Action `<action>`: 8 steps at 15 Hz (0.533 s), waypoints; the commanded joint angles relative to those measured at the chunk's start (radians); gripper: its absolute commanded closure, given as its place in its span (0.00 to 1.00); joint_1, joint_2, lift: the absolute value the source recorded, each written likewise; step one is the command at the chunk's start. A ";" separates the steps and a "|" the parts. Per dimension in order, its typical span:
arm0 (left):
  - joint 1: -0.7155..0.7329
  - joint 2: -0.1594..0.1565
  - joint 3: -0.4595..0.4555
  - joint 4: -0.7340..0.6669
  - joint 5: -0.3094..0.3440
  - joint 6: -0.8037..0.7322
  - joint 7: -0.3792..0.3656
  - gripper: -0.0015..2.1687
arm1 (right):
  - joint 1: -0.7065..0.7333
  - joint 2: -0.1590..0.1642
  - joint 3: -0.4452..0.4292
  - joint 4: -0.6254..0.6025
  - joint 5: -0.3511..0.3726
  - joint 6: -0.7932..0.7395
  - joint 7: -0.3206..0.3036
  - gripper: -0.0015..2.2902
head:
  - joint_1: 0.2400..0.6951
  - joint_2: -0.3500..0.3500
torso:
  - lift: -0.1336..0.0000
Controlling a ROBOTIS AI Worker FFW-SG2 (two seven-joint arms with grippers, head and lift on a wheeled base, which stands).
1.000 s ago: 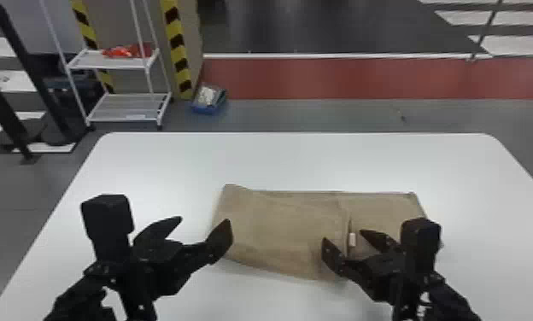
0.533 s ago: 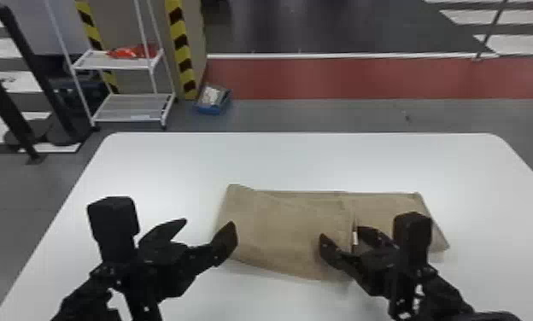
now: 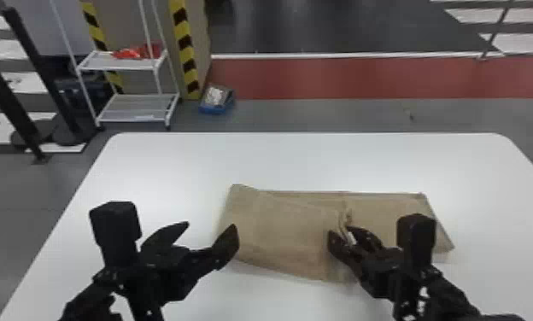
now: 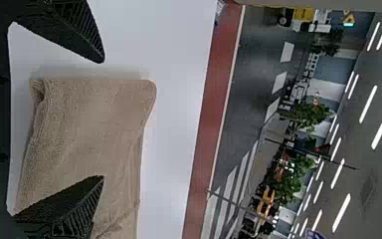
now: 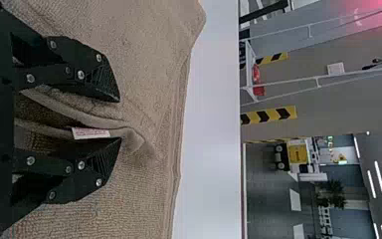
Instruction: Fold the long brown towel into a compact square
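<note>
The brown towel (image 3: 278, 230) lies folded lengthwise on the white table, its left part doubled over toward the right. Beside its left edge, my left gripper (image 3: 210, 228) stands open and holds nothing; the left wrist view has this gripper (image 4: 103, 119) with wide-apart fingers, one overlapping the towel (image 4: 87, 124). Over the towel's middle, at the folded-over end, is my right gripper (image 3: 338, 232). In the right wrist view, the right gripper (image 5: 120, 121) has its fingers partly apart, with bunched towel edges (image 5: 92, 119) and a white tag (image 5: 90, 133) between them.
The white table (image 3: 304, 162) extends behind the towel and to both sides. Beyond its far edge stand a white rack (image 3: 129, 106) and a blue box (image 3: 217, 100) on the floor.
My right gripper's fingers have drawn closer together, and the towel between them has bunched into a small ridge. The left arm has hardly moved.
</note>
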 commanded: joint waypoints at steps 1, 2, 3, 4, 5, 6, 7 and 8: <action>0.002 -0.004 0.000 0.001 0.001 -0.003 0.000 0.02 | 0.009 0.000 -0.003 -0.017 -0.002 0.003 0.000 0.50 | 1.00 0.56 | 0.08; 0.003 -0.004 0.000 0.001 0.001 -0.003 0.000 0.02 | 0.015 0.000 -0.006 -0.023 -0.003 0.009 0.000 0.60 | 1.00 0.56 | 0.08; 0.005 -0.004 0.000 -0.001 0.001 -0.003 0.000 0.02 | 0.020 0.000 -0.006 -0.032 -0.003 0.018 0.000 0.66 | 1.00 0.56 | 0.08; 0.005 -0.004 0.000 -0.001 0.001 -0.003 -0.002 0.02 | 0.025 0.000 -0.009 -0.037 -0.005 0.025 0.000 0.67 | 1.00 0.55 | 0.08; 0.006 -0.004 0.000 -0.001 0.001 -0.007 -0.002 0.02 | 0.025 0.000 -0.015 -0.055 -0.005 0.025 -0.002 0.70 | 1.00 0.55 | 0.08; 0.008 -0.004 0.000 0.001 0.001 -0.016 -0.002 0.02 | 0.023 0.000 -0.017 -0.060 -0.006 0.018 -0.002 0.70 | 1.00 0.55 | 0.08; 0.008 -0.004 0.002 -0.001 0.001 -0.016 -0.002 0.02 | 0.014 0.000 -0.020 -0.065 -0.005 0.012 -0.002 0.70 | 1.00 0.55 | 0.08; 0.008 -0.004 0.002 -0.002 0.001 -0.016 -0.002 0.02 | 0.000 0.000 -0.021 -0.094 -0.005 0.009 0.000 0.70 | 1.00 0.54 | 0.08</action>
